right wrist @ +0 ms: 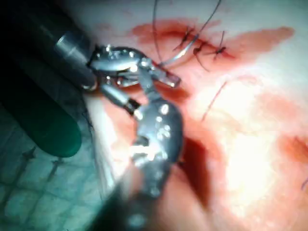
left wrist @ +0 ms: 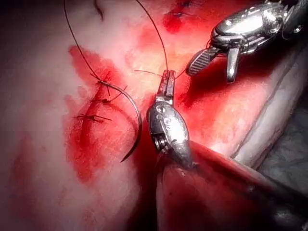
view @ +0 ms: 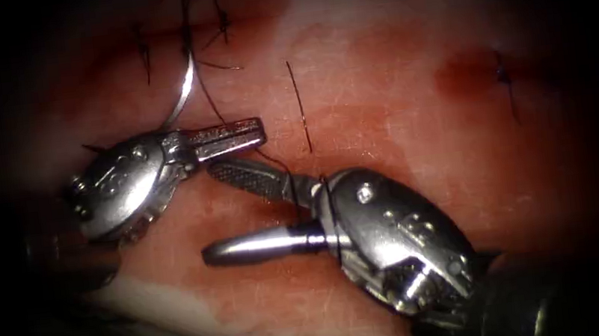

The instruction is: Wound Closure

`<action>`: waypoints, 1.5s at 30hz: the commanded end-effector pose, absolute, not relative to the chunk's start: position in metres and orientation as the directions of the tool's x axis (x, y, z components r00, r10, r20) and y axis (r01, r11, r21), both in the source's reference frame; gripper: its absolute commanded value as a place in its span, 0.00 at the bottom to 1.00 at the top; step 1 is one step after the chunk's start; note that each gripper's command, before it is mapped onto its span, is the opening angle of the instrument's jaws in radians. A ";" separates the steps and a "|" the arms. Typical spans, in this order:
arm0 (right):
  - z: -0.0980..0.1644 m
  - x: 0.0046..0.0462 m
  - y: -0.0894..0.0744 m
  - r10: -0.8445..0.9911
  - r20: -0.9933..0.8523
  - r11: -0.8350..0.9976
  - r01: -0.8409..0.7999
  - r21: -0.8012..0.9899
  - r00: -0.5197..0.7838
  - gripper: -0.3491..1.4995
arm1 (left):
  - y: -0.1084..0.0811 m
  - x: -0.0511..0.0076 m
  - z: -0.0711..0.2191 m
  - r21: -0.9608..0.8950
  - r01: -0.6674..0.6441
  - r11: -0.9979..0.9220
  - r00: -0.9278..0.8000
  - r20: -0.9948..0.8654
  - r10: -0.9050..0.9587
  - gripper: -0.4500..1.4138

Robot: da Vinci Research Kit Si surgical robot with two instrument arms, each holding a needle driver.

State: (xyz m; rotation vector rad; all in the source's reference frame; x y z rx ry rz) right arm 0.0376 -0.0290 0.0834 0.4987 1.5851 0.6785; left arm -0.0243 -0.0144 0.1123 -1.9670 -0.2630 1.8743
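The curved needle lies free on the tissue, one end at the stitches; I cannot tell whether it is in the tissue. In the left wrist view the needle arcs away from the stitches. My left tool is shut on the dark thread, which enters its jaw tips. From there the thread runs on and wraps the neck of my right tool. That tool's jaws stand wide open with nothing between them, just below the left jaws.
A loose cut end of thread lies on the tissue right of the left tool. Another stitch sits far right by a patch of red fluid. The tissue's pale edge runs along the front.
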 end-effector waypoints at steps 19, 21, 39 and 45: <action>0.088 0.0350 -0.027 0.673 -0.715 0.651 -0.310 0.693 -0.189 0.45 | -0.018 -0.0244 0.112 -0.408 -0.148 -0.901 0.078 -0.913 0.401 0.00; 0.088 0.0347 -0.027 0.681 -0.707 0.633 -0.334 0.699 -0.189 0.44 | -0.018 -0.0244 0.112 -0.408 -0.148 -0.901 0.077 -0.913 0.401 0.00; 0.093 0.0333 -0.026 0.700 -0.706 0.523 -0.598 0.608 -0.107 0.43 | -0.019 -0.0254 0.113 -0.406 -0.160 -0.900 0.075 -0.914 0.399 0.00; 0.095 0.0334 -0.026 0.724 -0.686 0.502 -0.633 0.590 -0.066 0.43 | -0.018 -0.0255 0.113 -0.405 -0.158 -0.900 0.076 -0.914 0.398 0.00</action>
